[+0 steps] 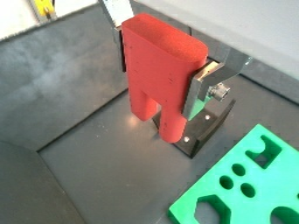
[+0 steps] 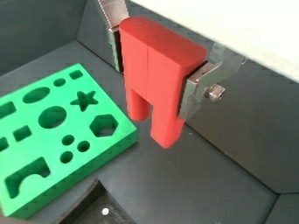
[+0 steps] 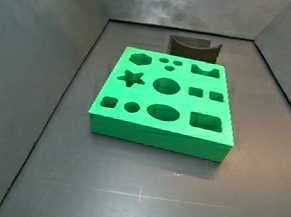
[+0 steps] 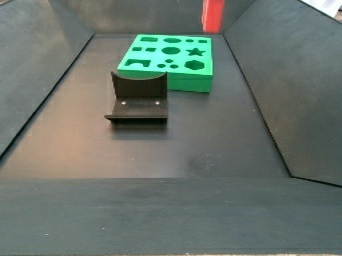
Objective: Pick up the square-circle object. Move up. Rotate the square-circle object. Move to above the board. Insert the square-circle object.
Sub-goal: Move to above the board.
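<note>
your gripper (image 2: 158, 74) is clamping the square-circle object (image 2: 158, 74) high up, its long axis hanging downward. the board (image 2: 59, 131) is lying below, off to one side, so you're needing to shift across.

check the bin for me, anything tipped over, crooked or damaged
Nothing stands out. The board lies flat on the floor, the fixture stands upright beside it, and the square-circle object is held straight between the end effector fingers, lifted clear above the floor.
</note>
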